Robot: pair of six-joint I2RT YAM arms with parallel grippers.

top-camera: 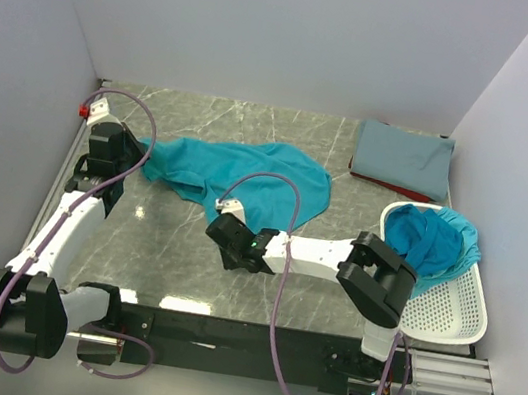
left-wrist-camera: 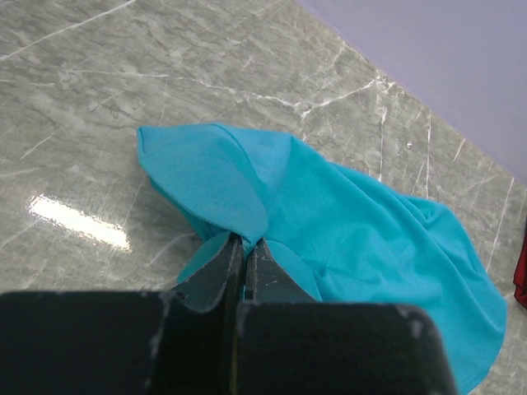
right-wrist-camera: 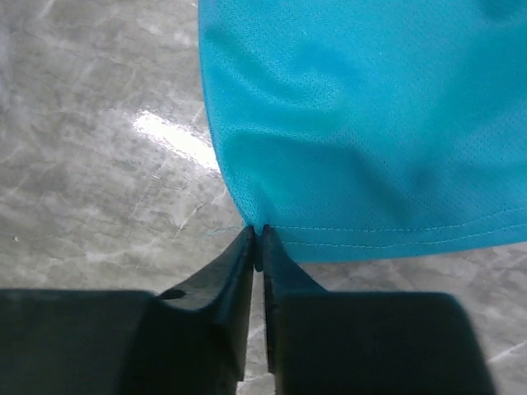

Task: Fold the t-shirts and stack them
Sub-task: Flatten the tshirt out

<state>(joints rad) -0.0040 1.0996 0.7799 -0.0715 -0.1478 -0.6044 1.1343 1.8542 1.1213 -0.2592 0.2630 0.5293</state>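
A teal t-shirt (top-camera: 247,179) lies crumpled across the middle of the marble table. My left gripper (top-camera: 121,155) is shut on its left edge; the left wrist view shows the cloth (left-wrist-camera: 329,222) pinched between the fingertips. My right gripper (top-camera: 222,221) is shut on the shirt's hemmed corner (right-wrist-camera: 354,148) at the near side. A folded grey-blue t-shirt (top-camera: 404,157) lies at the back right on top of a dark red one (top-camera: 402,190). More teal shirts (top-camera: 429,240) fill the white basket.
The white perforated basket (top-camera: 448,309) stands at the right edge beside the right arm. Grey walls close the table at the back and on both sides. A red fitting (top-camera: 83,110) sits at the far left edge.
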